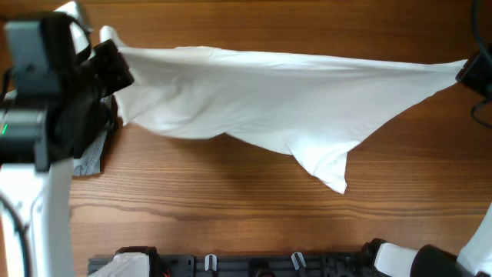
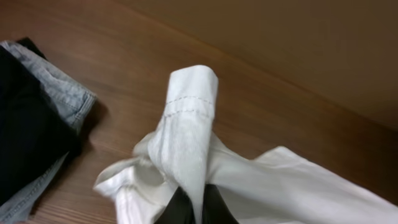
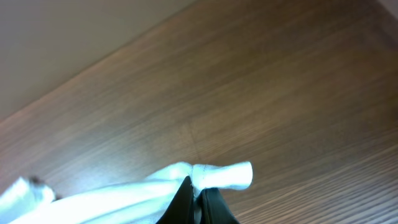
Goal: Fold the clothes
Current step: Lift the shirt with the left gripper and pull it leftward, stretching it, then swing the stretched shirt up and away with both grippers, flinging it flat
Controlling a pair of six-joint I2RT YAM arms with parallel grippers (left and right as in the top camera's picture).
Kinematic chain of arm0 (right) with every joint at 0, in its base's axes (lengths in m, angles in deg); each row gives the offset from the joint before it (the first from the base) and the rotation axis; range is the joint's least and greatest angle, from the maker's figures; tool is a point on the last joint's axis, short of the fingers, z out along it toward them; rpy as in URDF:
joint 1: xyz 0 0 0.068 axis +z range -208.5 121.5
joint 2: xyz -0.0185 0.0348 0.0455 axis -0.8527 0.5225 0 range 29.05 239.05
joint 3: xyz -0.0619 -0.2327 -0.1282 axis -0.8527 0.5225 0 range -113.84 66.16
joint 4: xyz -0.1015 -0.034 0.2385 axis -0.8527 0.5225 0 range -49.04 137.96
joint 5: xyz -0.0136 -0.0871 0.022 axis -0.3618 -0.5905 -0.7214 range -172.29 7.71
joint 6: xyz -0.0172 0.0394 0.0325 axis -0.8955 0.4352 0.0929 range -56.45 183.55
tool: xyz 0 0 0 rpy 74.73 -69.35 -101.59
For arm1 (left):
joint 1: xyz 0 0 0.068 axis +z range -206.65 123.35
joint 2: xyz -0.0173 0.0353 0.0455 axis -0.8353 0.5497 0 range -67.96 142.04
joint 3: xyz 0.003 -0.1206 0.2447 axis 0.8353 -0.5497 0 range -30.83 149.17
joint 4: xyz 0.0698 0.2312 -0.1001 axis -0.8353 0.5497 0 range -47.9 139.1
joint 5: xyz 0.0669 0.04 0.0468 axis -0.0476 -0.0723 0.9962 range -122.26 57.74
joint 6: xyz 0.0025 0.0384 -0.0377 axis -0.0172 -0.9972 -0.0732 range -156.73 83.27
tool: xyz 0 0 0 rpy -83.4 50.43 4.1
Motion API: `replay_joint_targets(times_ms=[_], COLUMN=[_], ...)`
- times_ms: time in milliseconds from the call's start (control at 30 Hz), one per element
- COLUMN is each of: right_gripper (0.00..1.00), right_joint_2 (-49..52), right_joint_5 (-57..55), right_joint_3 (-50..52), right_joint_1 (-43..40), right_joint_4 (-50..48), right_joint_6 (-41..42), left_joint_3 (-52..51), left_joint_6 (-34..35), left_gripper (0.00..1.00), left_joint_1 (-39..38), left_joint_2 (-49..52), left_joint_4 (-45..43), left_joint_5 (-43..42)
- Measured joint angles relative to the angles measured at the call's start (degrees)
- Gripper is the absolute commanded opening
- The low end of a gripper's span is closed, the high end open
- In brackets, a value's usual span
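The white shirt [image 1: 269, 100] hangs stretched in the air across the table, from far left to far right, with a pointed flap drooping toward the front. My left gripper [image 1: 114, 65] is shut on its left end; in the left wrist view the fabric [image 2: 186, 143] rises out from between the black fingers [image 2: 197, 208]. My right gripper [image 1: 470, 71] is shut on its right end; in the right wrist view a rolled hem [image 3: 217, 176] sticks out past the fingertips [image 3: 198, 198]. The neck label is hidden.
A pale grey-blue folded garment [image 1: 94, 154] and a black folded garment [image 2: 25, 130] lie stacked at the left, partly under my left arm; the grey one also shows in the left wrist view [image 2: 65, 96]. The wooden table [image 1: 231, 208] runs beneath.
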Motion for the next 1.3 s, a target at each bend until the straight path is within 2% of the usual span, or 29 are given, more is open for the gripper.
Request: replay_joint_targets(times_ms=[167,633,900,1033,1133,1300], right_gripper=[0.05,0.05,0.05,0.05,0.04,0.05], right_joint_2=[-1.2,-1.2,-1.2,-1.2,-1.2,-1.46], right_joint_5=[0.15,0.15,0.09,-0.33,0.15,4.79], right_joint_3=[0.0,0.0,0.0,0.0,0.0,-0.63], right_joint_1=[0.0,0.0,0.0,0.0,0.0,0.0], right_joint_4=[0.87,1.05,1.66,1.66,0.17,-4.35], right_joint_6=[0.0,0.02,-0.22,-0.2,-0.2,-0.17], left_joint_3=[0.17,0.17,0.11,0.28,3.56,18.75], left_joint_6=[0.0,-0.22,-1.75,-2.56,-2.62,-2.8], left_gripper=[0.04,0.06,0.04,0.04,0.04,0.04], left_joint_1=[-0.02,-0.28,-7.67,-8.22,-5.4,0.85], left_joint_2=[-1.4,12.17,22.43,22.88,22.45,18.45], left_joint_4=[3.17,10.19,12.0,10.73,10.56,9.6], left_joint_5=[0.0,-4.13,-5.79,-5.55,-5.11,-4.44])
